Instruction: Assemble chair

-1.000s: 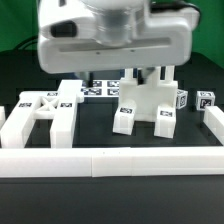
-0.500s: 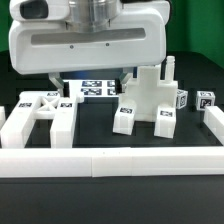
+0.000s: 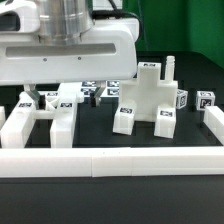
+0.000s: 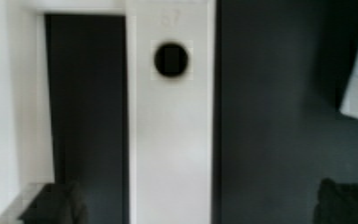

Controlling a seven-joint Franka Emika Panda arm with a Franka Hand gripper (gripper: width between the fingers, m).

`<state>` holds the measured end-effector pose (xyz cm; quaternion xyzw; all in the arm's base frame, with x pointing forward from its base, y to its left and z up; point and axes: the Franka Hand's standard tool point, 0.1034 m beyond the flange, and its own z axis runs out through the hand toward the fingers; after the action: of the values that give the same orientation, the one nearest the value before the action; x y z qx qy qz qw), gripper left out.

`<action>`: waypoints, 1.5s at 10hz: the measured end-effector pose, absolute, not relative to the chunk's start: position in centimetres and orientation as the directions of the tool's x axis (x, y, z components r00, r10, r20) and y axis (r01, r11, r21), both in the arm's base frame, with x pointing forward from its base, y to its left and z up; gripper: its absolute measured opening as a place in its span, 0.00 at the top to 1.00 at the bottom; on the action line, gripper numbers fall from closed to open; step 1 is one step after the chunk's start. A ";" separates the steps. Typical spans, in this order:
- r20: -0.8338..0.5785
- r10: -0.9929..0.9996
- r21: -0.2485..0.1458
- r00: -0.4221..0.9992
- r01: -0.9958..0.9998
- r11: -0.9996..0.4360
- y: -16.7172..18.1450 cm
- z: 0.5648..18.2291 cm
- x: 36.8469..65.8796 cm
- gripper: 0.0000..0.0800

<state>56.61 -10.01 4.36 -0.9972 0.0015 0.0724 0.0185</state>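
Standing on the table [image 3: 95, 138] a little toward three o'clock of the exterior view's middle, the chair [image 3: 146, 100] is only part built: a chunky stepped block with a thin post sticking up and tagged feet below. At its nine o'clock, well apart, lies a loose white frame [image 3: 45, 115], and the arm [image 3: 60, 45] hangs right over it. In the wrist view the gripper [image 4: 197, 205] is spread wide with nothing in it. A white bar [image 4: 171, 130] with a dark hole [image 4: 171, 58] runs between its dark fingertips [image 4: 51, 205], not pinched. Small tagged parts [image 3: 205, 99] sit at the chair's three o'clock, the rail [image 3: 110, 162] at its six. I'd judge the step is fetching the frame. Next it needs a straight drop, then a squeeze square across that bar.
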 end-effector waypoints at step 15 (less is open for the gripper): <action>-0.127 -0.009 -0.011 0.992 -0.010 -1.000 -10.3 0.7 56.4 0.65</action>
<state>56.39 -10.33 0.72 -0.9980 0.0047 0.0634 0.0060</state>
